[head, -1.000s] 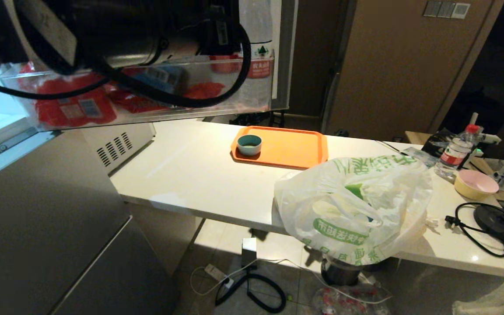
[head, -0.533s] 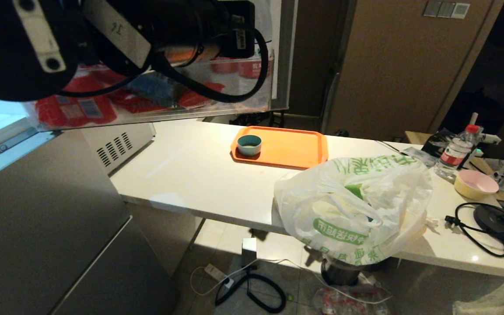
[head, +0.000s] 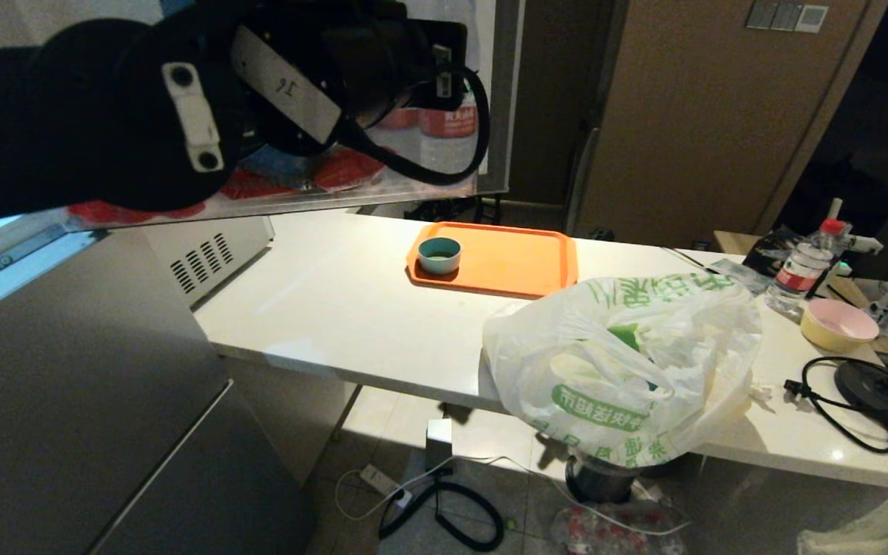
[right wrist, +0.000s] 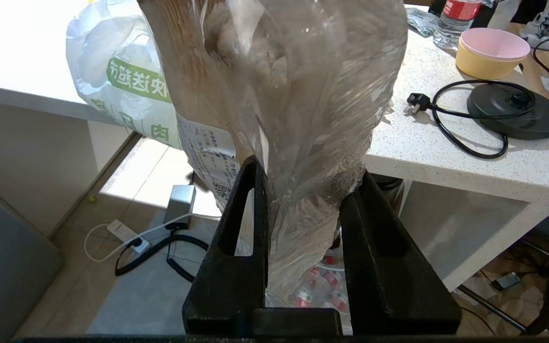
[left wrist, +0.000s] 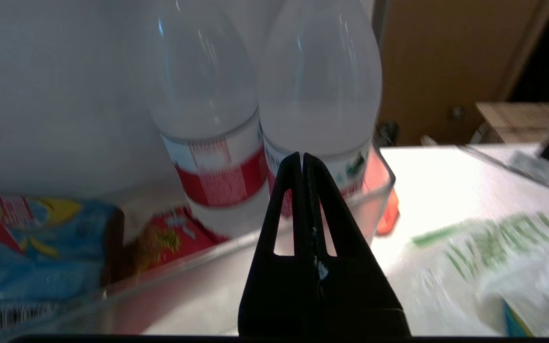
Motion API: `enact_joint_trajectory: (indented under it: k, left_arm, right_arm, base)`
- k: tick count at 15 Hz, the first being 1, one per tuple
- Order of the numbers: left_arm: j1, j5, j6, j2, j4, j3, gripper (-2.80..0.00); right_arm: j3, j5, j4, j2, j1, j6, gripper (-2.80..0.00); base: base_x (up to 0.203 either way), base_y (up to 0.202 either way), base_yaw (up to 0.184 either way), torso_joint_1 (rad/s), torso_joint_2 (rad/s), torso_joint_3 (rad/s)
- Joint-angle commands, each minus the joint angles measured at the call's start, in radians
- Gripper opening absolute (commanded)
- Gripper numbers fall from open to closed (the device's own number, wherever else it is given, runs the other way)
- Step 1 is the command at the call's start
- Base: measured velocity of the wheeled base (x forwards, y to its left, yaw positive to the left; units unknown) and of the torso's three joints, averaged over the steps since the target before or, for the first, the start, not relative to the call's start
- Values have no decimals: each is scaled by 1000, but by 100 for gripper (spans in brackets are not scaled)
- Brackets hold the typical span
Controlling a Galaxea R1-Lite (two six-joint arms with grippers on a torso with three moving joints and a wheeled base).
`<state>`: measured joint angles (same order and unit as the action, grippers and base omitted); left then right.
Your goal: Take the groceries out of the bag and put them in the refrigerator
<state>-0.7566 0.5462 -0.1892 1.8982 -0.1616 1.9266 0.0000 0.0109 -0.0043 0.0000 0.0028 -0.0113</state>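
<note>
Pressed together and empty, my left gripper [left wrist: 301, 159] hangs at the clear door bin [left wrist: 236, 247] of the refrigerator [head: 66, 401], its tips just in front of two water bottles [left wrist: 320, 95] standing there, with red and blue packets [left wrist: 31, 252] lying further along the same bin. Over the last second my left arm [head: 143, 116] has shifted sideways across the head view, now hiding most of the bin it framed a moment ago; I judge it is pulling back from the door with nothing in its grasp. My right gripper [right wrist: 303, 190], low beside the refrigerator's counter neighbour, pinches a clear plastic pack of pale beige lumps [right wrist: 279, 85], fingers partly spread around the bunched film. The bag [head: 621, 370] sits on the white counter [head: 336, 308], away from the refrigerator, overhanging the front edge, green-wrapped goods visible inside. More groceries remain to move.
</note>
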Motion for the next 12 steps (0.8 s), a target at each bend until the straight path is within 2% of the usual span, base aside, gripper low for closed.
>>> enact_joint_trajectory:
  k: [1, 6, 12]
  left_arm:
    - [0, 28, -33, 30, -66, 0, -280]
    - [6, 67, -133, 37, -82, -1, -280]
    - [62, 84, -151, 51, -81, -1, -280]
  right_arm:
    - [0, 0, 0, 2, 0, 0, -280]
    - [0, 0, 0, 1, 0, -1, -280]
    - [0, 0, 0, 2, 0, -1, -280]
  base:
    - [0, 0, 0, 0, 0, 0]
    - [0, 0, 0, 0, 0, 0]
    - [0, 0, 0, 0, 0, 0]
